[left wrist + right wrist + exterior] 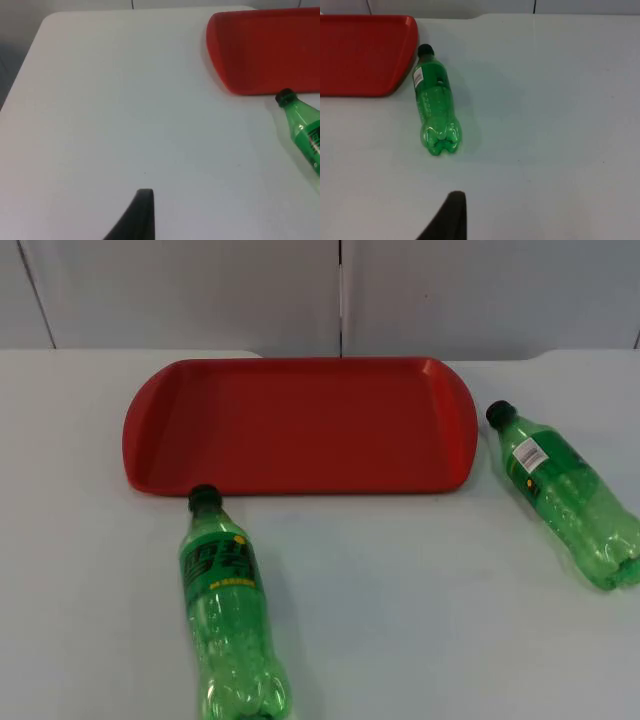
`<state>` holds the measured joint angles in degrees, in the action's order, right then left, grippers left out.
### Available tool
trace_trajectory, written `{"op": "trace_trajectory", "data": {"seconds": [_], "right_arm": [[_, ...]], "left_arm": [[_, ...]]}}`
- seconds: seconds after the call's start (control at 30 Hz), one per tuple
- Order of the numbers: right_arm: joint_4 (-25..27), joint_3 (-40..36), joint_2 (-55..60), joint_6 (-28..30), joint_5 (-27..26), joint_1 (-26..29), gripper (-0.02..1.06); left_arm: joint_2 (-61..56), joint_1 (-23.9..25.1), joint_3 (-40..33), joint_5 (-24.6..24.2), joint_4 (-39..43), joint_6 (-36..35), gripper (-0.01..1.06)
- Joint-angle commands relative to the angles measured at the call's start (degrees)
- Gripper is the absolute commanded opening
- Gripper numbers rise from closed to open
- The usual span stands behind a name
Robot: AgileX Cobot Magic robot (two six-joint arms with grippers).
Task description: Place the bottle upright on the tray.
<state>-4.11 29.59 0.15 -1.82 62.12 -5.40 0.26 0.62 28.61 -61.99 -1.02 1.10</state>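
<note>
White table (400, 590), grey partition wall (200, 290) behind.

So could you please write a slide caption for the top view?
Two green bottles, left bottle and right bottle, lie on the white table beside an empty red tray.

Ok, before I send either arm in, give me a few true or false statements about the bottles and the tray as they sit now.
1. Two green bottles lie on their sides on the table. True: the left bottle in front of the red tray, the right bottle beside its right end.
2. One bottle already stands on the tray. False: both are on the table, off the tray.
3. Both bottles have dark caps that point toward the tray. True.
4. The left bottle's cap is far from the tray. False: it lies right at the front rim.
5. The right pincer holds the right bottle. False: its fingertip is apart from the bottle, over bare table.
</note>
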Motion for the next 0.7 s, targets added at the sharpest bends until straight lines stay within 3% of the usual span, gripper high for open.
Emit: {"op": "trace_trajectory", "data": {"seconds": [0.0,0.43,0.67], "right_arm": [[0.1,-0.09,-0.15,0.26,-0.35,0.5,1.05],[0.1,-0.09,-0.15,0.08,-0.35,0.5,1.05],[0.1,-0.09,-0.15,0.08,-0.35,0.5,1.05]], "left_arm": [[-0.26,0.19,-0.31,0.39,-1.25,0.11,1.05],[-0.26,0.19,7.22,0.64,-2.97,0.11,1.05],[-0.26,0.19,7.79,0.44,-2.97,-1.1,1.05]]}}
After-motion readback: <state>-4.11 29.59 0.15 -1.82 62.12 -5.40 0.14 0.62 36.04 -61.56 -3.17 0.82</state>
